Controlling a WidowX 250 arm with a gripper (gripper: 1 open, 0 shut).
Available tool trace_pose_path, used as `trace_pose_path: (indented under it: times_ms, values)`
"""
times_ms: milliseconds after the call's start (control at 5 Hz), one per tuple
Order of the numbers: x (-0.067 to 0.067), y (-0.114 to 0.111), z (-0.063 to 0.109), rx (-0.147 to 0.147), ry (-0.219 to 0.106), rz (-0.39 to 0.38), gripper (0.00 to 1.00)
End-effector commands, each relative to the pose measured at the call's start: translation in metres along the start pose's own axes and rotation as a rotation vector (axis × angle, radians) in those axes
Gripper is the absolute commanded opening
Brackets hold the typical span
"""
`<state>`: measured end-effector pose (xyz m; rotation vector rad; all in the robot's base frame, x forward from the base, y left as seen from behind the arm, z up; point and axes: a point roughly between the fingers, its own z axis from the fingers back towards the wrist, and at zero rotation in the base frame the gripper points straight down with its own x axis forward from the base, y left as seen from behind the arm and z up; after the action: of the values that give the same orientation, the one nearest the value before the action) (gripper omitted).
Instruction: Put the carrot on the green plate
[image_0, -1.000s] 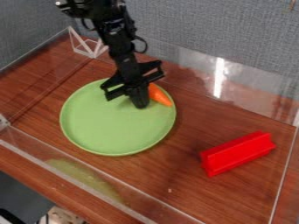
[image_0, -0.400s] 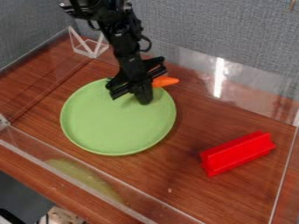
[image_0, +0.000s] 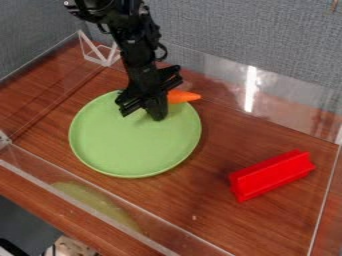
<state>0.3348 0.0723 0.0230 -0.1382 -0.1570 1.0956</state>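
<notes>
One wood-brown table (image_0: 254, 135) filled most of the view, with one clear, low barrier (image_0: 140, 215) along its near side and one grey, fabric-like wall (image_0: 254, 35) behind it. On the table lay one green plate (image_0: 127, 145), round and light green, left of the middle of the view. One black robot arm (image_0: 130, 35) reached down from the top to the plate's far edge. One red block (image_0: 271, 175) lay to the right, well apart from the plate, its long axis slanting up toward the right. One white wire-like frame (image_0: 99, 50) stood at the upper left. One gripper (image_0: 156, 108) was narrow, its jaws drawn in at the carrot (image_0: 183, 97); whether it pinched it could not be told. That one carrot, the smallest thing, showed at the plate's far right edge, its long axis roughly sideways and its visible orange end pointing right.
</notes>
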Motion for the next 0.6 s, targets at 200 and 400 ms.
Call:
trace_pose_path:
  times_ms: [200, 400]
  values:
    - [-0.0048, -0.0052, 0.0016, 0.038, -0.021, 0.023, 0.0]
    - [-0.0044, -0.0022, 0.0018, 0.061, -0.039, 0.105, 0.0]
